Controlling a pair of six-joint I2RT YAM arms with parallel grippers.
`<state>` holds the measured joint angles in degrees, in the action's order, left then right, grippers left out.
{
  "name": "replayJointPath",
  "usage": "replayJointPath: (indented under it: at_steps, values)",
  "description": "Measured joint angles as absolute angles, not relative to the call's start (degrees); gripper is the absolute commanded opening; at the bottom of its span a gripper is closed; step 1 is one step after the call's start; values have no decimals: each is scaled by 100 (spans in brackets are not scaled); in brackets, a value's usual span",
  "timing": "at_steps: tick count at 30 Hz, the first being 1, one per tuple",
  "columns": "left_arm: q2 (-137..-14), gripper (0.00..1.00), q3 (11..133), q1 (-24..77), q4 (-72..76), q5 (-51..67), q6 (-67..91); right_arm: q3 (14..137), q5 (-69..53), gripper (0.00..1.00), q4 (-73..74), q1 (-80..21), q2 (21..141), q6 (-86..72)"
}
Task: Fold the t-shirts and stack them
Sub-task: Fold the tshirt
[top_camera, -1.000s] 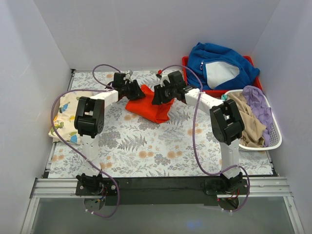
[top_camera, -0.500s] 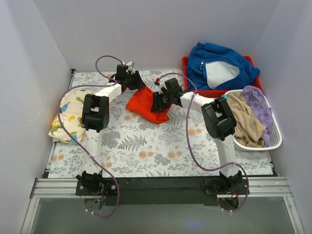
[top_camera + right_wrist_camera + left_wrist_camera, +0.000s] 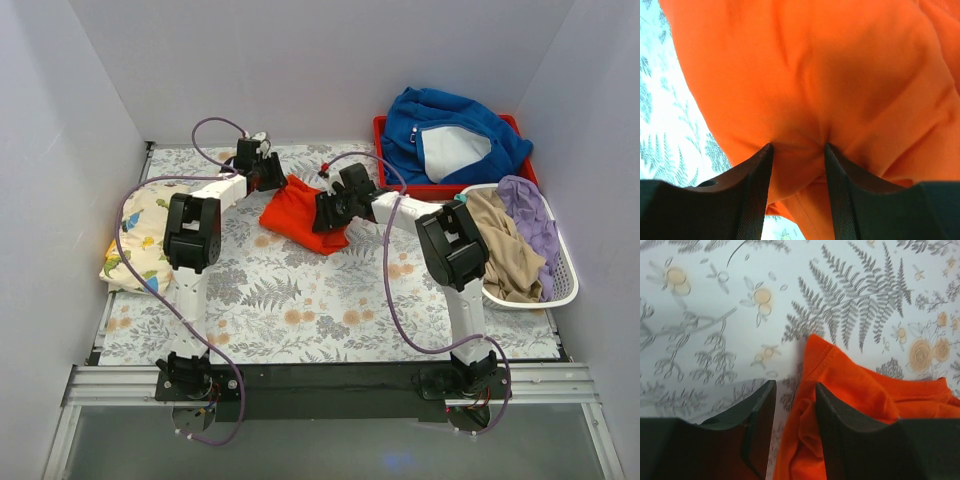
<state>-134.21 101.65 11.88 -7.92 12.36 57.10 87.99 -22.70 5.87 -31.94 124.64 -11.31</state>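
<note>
Bright, even light from above fills the overhead view, with only faint soft shadows on the flowered cloth (image 3: 300, 300). In the left wrist view that cloth looks pale and washed out toward 11 o'clock. In the right wrist view the orange shirt (image 3: 840, 75) is soft and blurred, and the cloth at 9 o'clock is nearly blown white.

overhead plus two wrist close-ups (orange shirt (image 3: 303, 212) shared)

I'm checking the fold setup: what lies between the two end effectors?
The bunched orange shirt: the left end effector is open at its far edge, the right end effector open over its right side. The top view shows this.
</note>
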Motion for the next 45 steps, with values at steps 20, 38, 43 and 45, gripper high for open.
replayJointPath:
  at_steps: [20,38,43,45]
  values:
    - [-9258,34,6082,1500,-1455,1205,6654,5540,-1636,51,2043,-3509,9494,292]
    - [-9459,33,6348,1785,-1485,1461,6654,6060,1041,53,3138,-3999,8385,-784]
    - [-9907,32,6370,1892,-1518,1551,6740,5916,1636,56,3159,-3896,8475,-1503]
    - [-10022,32,6372,1975,-1533,1597,6759,5721,1872,58,3168,-3813,8431,-1772]
